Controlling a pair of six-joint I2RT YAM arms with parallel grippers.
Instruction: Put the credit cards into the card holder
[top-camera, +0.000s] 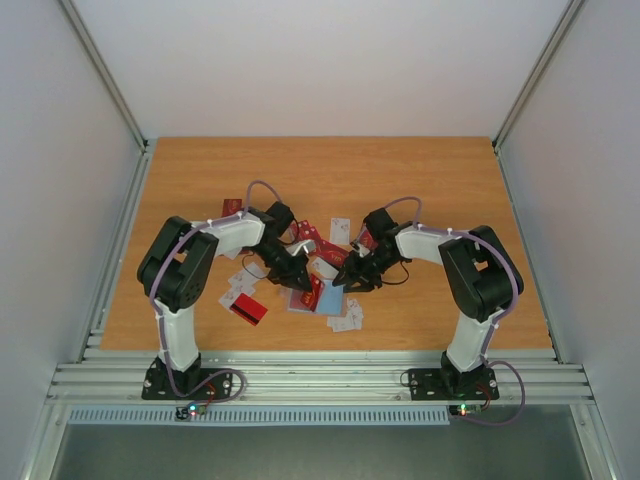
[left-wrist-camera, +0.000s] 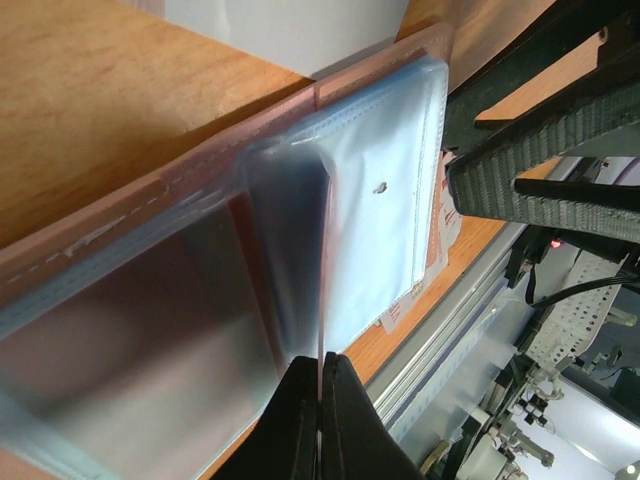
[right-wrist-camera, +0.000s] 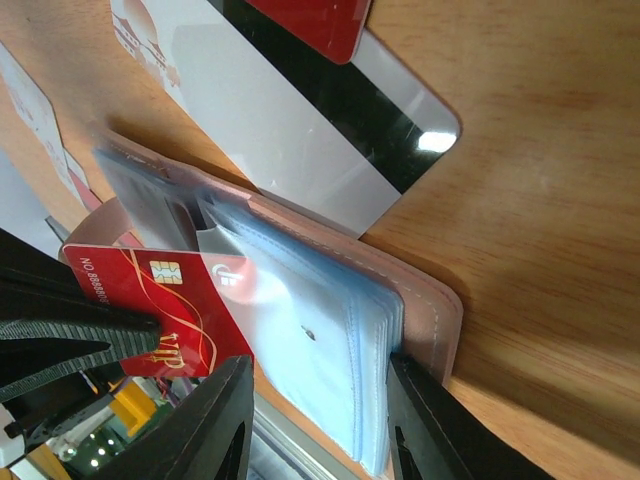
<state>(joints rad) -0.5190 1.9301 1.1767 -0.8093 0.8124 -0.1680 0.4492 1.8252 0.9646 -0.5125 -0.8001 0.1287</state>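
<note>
Left pincer (left-wrist-camera: 320, 378) pinches red card (right-wrist-camera: 130, 290), half into card holder (right-wrist-camera: 335, 315) pocket; right pincer (right-wrist-camera: 317, 400) is part open at holder's edge. Other credit cards (top-camera: 247, 309) loose on worktop (top-camera: 420, 180).

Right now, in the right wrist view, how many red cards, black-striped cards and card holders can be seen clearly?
Red cards: 2, the chip card and the top-edge card
Black-striped card: 1
Card holder: 1
Total: 4

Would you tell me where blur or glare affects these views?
Left wrist: card holder blurred nearest the lens. Right wrist: glare spot on the striped white card; red card sharp. Top external: evenly lit, no glare.
</note>
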